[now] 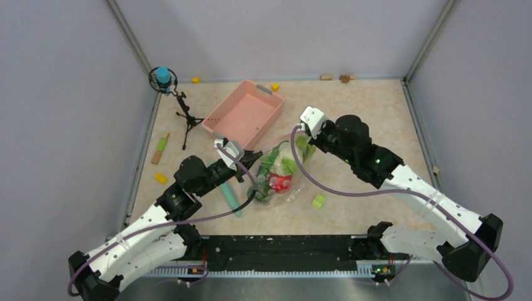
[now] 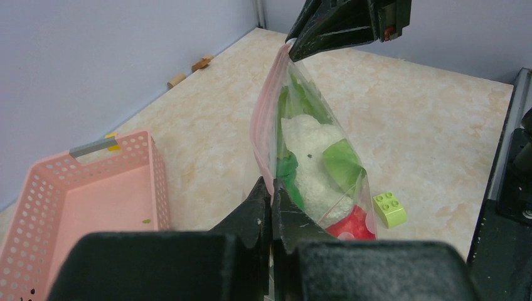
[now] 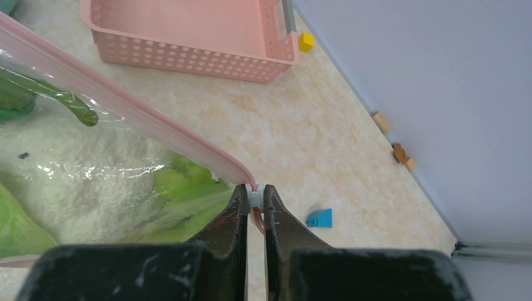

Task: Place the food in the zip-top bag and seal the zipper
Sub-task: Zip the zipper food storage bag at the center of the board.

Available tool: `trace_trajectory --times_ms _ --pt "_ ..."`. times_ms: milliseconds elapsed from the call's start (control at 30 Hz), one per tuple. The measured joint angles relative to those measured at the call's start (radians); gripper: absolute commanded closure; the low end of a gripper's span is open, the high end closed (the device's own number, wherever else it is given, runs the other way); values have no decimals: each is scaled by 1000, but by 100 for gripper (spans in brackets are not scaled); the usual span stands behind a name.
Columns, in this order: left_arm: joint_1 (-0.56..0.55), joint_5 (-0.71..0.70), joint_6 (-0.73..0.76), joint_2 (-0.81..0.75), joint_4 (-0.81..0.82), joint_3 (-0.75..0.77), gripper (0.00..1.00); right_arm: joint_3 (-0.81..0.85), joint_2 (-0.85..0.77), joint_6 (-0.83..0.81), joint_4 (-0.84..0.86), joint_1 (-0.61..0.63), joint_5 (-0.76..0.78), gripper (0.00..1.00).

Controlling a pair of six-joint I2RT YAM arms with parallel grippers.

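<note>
The zip-top bag (image 1: 279,172) lies between my two grippers, held up by its mouth. Inside it I see white cauliflower (image 2: 312,164), green leafy pieces (image 2: 342,164) and a red tomato (image 2: 351,224). The pinkish zipper (image 3: 125,110) runs along the top edge. My left gripper (image 2: 271,188) is shut on the near end of the bag's mouth. My right gripper (image 3: 254,195) is shut on the zipper's small white slider at the far end; it also shows in the left wrist view (image 2: 292,50).
The pink basket (image 1: 243,113) stands behind the bag. A teal stick (image 1: 229,195) lies by the left arm. A yellow-green block (image 1: 319,200) sits right of the bag. A small tripod (image 1: 179,106) stands at the back left. A blue piece (image 3: 320,217) lies near the right gripper.
</note>
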Motion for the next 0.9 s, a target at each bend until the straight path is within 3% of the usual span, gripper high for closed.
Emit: trace_trajectory --times_ms 900 --pt "0 -25 9 -13 -18 -3 100 -31 -5 -46 32 -2 159 98"
